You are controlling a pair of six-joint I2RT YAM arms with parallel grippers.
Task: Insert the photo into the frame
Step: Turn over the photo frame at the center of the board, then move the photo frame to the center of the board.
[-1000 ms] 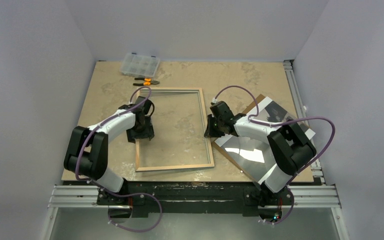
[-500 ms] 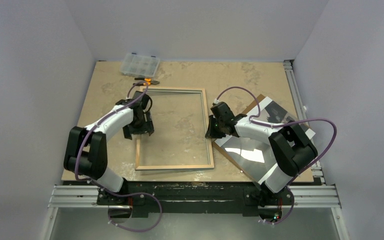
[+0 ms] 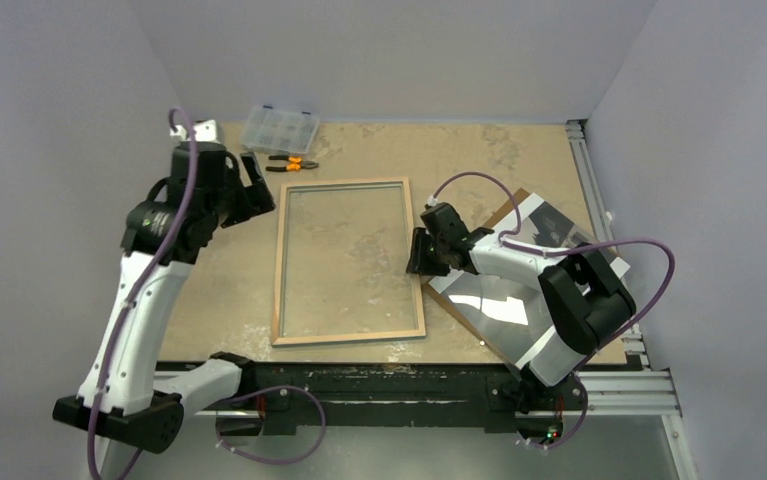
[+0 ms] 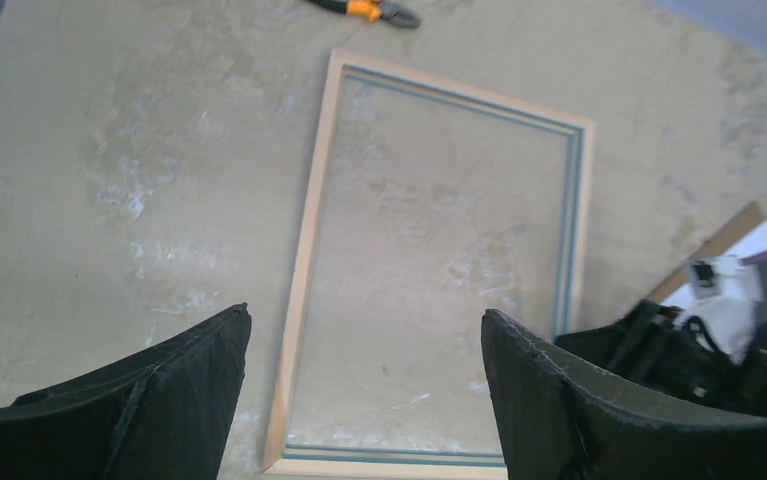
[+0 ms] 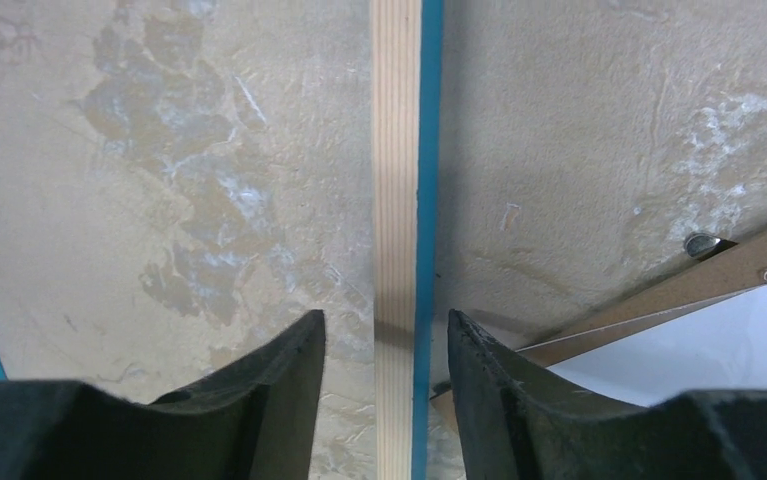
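Observation:
The frame [image 3: 278, 262] lies flat on the table with its light wood back up and a blue edge showing. It also shows in the left wrist view [image 4: 309, 240]. My right gripper [image 3: 418, 256] is low over the frame's right bar [image 5: 396, 150]. Its jaws [image 5: 386, 314] are open and straddle the bar with a gap on each side. My left gripper [image 3: 256, 188] is raised above the table beyond the frame's upper left corner, open and empty [image 4: 364, 313]. The photo [image 3: 499, 300] lies on a brown backing board [image 3: 507, 203] at the right, partly under my right arm.
A clear organizer box [image 3: 279, 127] and orange-handled pliers [image 3: 292, 163] lie at the back left, just beyond the frame. A metal rail [image 3: 589, 180] runs along the table's right edge. The photo's white edge [image 5: 719, 340] and the board [image 5: 679, 290] lie just right of my right gripper.
My left gripper has left the frame's left bar and risen up and back toward the far left. The right gripper and the frame have stayed in place.

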